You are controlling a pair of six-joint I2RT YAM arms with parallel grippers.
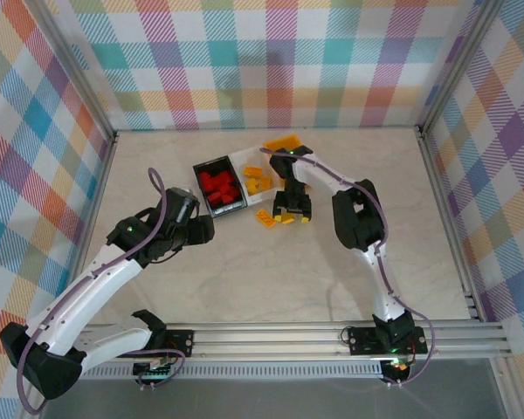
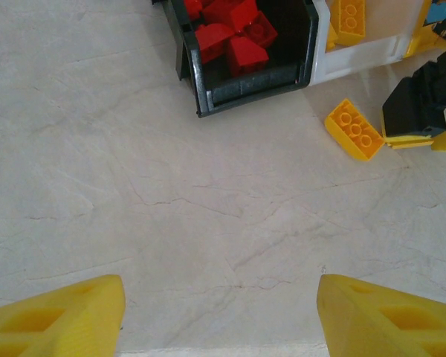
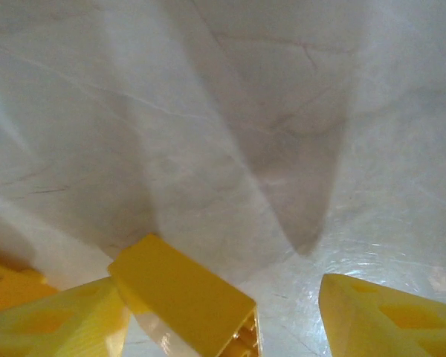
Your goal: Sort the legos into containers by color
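The left gripper (image 2: 219,316) hangs with its fingers wide apart over the table (image 2: 171,208), just on the near side of the black bin (image 2: 245,82), which holds red legos (image 2: 234,33) and stands toward the middle of the far edge. The right gripper (image 1: 293,212) is also spread wide, low beside the white bin (image 2: 360,61). A yellow-orange brick (image 3: 182,294) lies between its fingers, against one of them.
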